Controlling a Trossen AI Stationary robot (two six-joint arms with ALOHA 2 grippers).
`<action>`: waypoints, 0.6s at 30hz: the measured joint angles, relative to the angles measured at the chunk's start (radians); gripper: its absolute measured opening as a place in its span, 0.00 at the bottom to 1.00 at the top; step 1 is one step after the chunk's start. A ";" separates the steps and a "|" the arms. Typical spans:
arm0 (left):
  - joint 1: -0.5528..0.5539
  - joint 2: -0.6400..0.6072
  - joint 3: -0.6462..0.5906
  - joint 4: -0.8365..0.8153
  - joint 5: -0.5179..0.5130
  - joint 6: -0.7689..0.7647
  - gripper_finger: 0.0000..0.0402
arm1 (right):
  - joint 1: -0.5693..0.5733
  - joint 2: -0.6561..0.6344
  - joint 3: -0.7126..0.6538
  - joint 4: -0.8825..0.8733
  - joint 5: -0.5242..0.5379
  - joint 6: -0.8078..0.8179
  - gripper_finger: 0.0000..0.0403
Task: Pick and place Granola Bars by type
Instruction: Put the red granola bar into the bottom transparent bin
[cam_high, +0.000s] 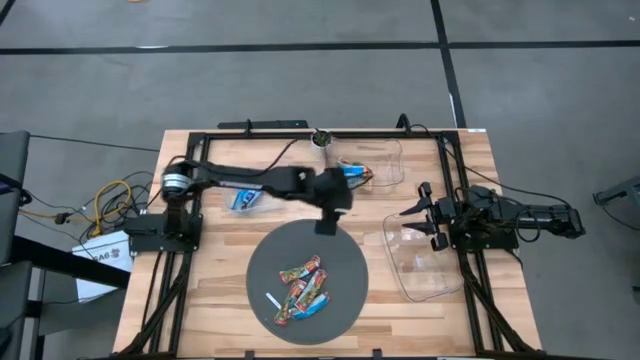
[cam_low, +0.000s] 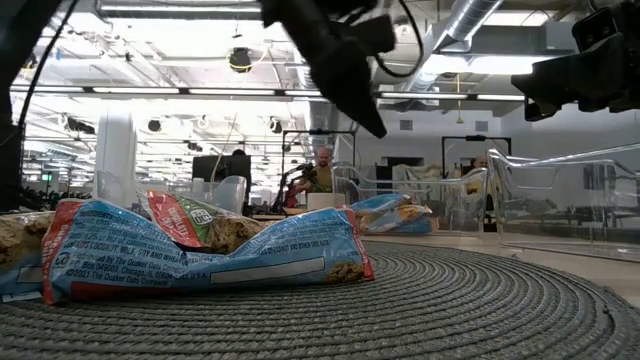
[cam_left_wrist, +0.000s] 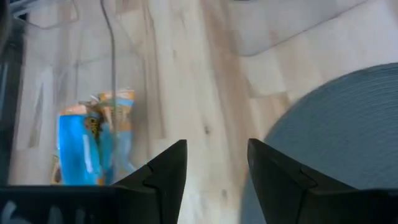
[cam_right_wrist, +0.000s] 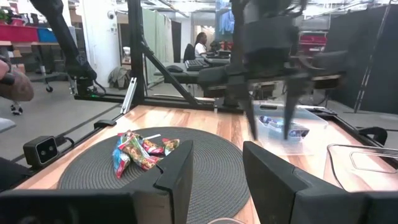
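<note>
Several multicoloured granola bars (cam_high: 301, 290) lie piled on the round grey mat (cam_high: 345, 262); in the low view the pile (cam_low: 200, 250) fills the foreground. Blue bars lie in a clear tray at the left, also in the left wrist view (cam_left_wrist: 87, 146). Blue bars (cam_high: 355, 172) sit in the far clear tray (cam_high: 385, 160). My left gripper (cam_high: 328, 226) hangs open and empty above the mat's far edge. My right gripper (cam_high: 412, 222) waits open over the near clear tray (cam_high: 425, 265).
A thin white stick (cam_high: 272, 302) lies on the mat beside the pile. A small potted plant (cam_high: 322, 139) stands at the table's far edge. Black frame rails (cam_high: 300, 133) run around the table. A person (cam_low: 322, 170) sits in the room beyond.
</note>
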 joint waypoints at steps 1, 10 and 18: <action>-0.012 -0.037 -0.073 0.052 -0.004 -0.010 0.41 | 0.000 0.000 0.000 0.000 0.000 0.000 0.33; -0.131 -0.425 -0.651 0.328 -0.043 -0.153 0.41 | 0.000 0.000 0.000 -0.001 0.000 0.000 0.33; -0.226 -0.714 -0.962 0.376 -0.048 -0.228 0.41 | 0.000 0.002 0.000 -0.001 0.000 0.000 0.33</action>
